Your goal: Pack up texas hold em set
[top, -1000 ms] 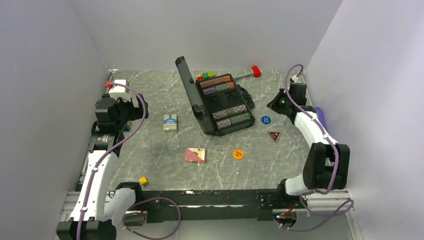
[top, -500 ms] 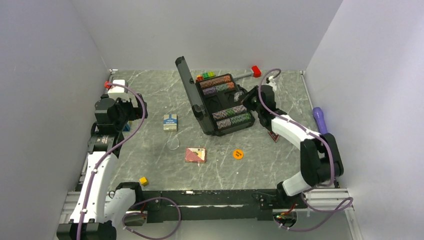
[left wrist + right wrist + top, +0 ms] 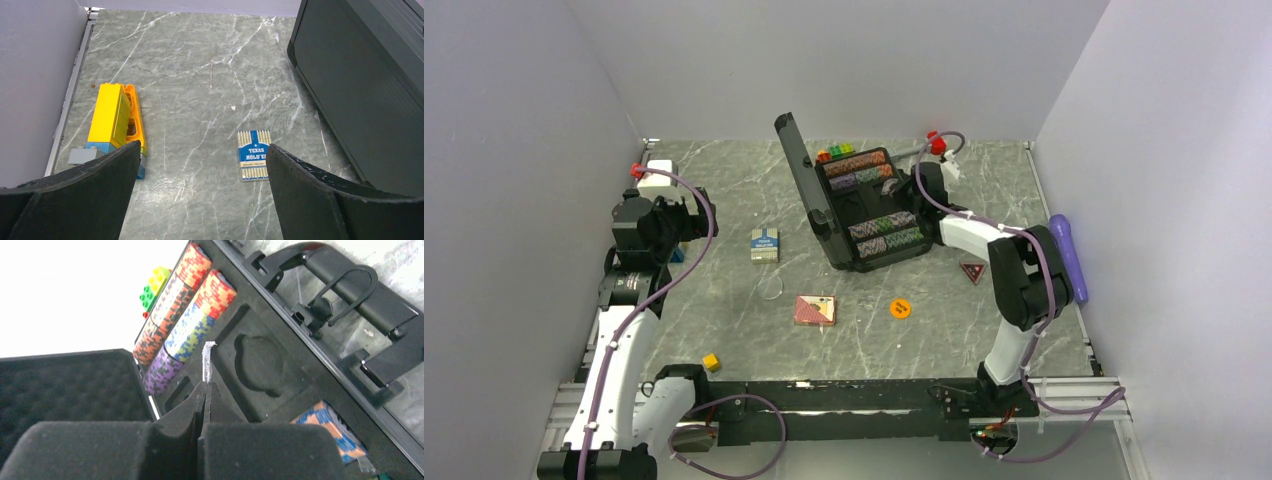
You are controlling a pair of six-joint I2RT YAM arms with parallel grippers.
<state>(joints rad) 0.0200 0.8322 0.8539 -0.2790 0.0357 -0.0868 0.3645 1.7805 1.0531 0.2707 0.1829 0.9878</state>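
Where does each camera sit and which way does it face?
Top external: above, behind the bases, looking down at the table; left arm and right arm show.
Left wrist: raised at left, facing the blue-white deck and the case lid's outside; open left gripper frames it.
Right wrist: over the case, looking in at chip rows and foam slots; shut right gripper below.
Shared: top and left wrist both show the deck.

Overhead and wrist close-ups, briefcase [image 3: 802, 170] shared
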